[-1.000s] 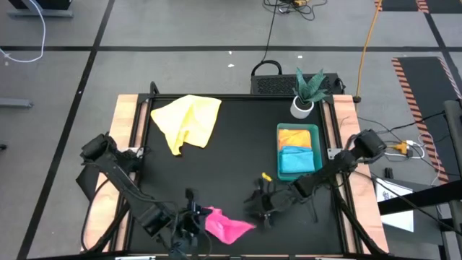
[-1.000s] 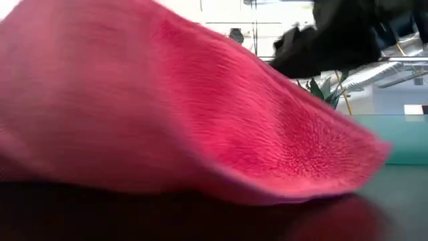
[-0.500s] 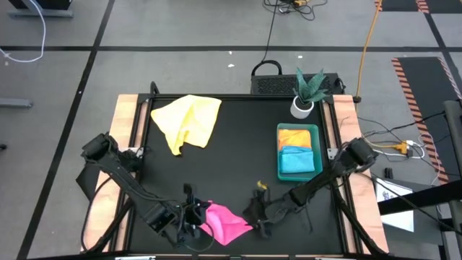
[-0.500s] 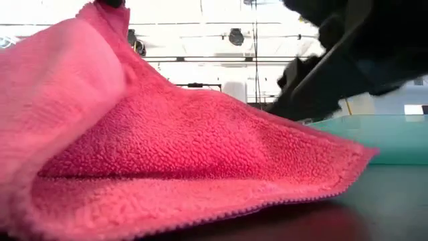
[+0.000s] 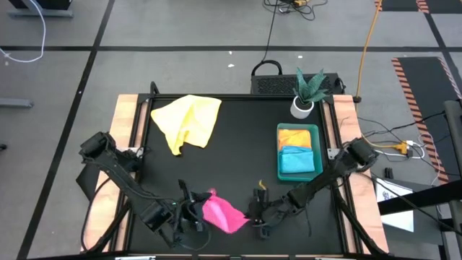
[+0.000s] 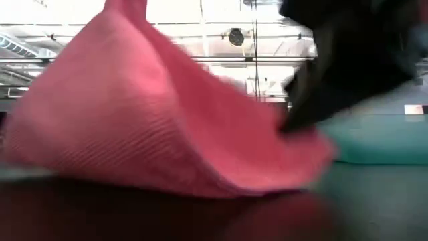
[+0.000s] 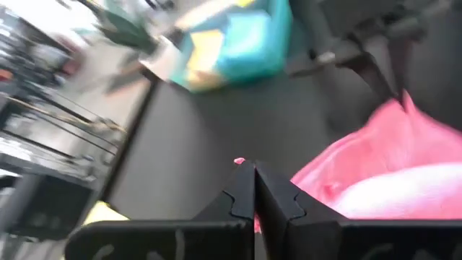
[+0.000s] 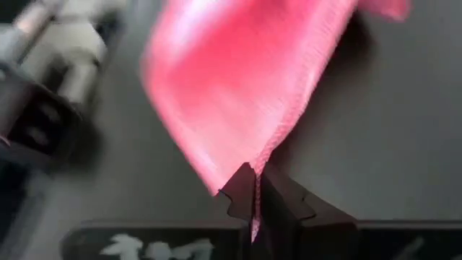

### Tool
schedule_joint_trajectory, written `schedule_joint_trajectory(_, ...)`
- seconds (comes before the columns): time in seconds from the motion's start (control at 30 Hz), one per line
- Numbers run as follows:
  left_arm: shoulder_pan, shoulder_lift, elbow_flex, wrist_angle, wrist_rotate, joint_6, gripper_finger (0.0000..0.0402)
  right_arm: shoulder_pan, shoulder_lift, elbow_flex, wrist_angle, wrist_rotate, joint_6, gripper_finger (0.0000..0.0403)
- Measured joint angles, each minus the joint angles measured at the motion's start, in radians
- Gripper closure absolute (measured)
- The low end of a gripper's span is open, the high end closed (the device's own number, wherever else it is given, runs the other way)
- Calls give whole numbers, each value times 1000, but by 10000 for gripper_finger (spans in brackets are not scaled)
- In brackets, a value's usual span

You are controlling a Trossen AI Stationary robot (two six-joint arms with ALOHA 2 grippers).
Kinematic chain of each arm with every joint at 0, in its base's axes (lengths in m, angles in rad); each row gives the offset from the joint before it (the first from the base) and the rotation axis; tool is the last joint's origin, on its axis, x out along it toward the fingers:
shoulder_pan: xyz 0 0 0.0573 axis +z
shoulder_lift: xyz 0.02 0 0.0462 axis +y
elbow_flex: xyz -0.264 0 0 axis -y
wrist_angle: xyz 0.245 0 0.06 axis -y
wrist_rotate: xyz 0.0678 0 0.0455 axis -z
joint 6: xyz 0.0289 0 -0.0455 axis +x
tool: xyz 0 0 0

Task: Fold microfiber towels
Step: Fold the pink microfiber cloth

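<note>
1. High view: the pink fuzzy microfiber towel sits bunched into a lumpy wedge near the front edge of the black table, between the left gripper and the right gripper. A crumpled yellow microfiber towel lies at the back left; a green plastic tray on the right holds folded yellow and light blue cloths.
2. Low view: the pink towel is tented up to a peak, ribbed weave showing.
3. Left wrist view: fingers pressed together, pinching a pink edge.
4. Right wrist view: fingers clamped on a stitched pink corner, cloth hanging off them.
</note>
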Motion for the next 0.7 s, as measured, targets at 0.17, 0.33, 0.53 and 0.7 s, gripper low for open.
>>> schedule_joint_trajectory(0.17, -65, -83, 0, 28, -101, 5, 398, 39, -170, 6, -49, 109, -86, 400)
schedule_joint_trajectory(0.33, -149, -170, 1, 149, -58, -4, 387, 68, -302, 7, 15, -56, -214, 401)
schedule_joint_trajectory(0.53, -152, -180, -46, 169, -30, -101, 396, 13, -335, 5, -187, 51, -87, 402)
schedule_joint_trajectory(0.7, -69, -171, -194, 179, 21, -233, 380, -69, -327, -65, -276, 32, 71, 402)
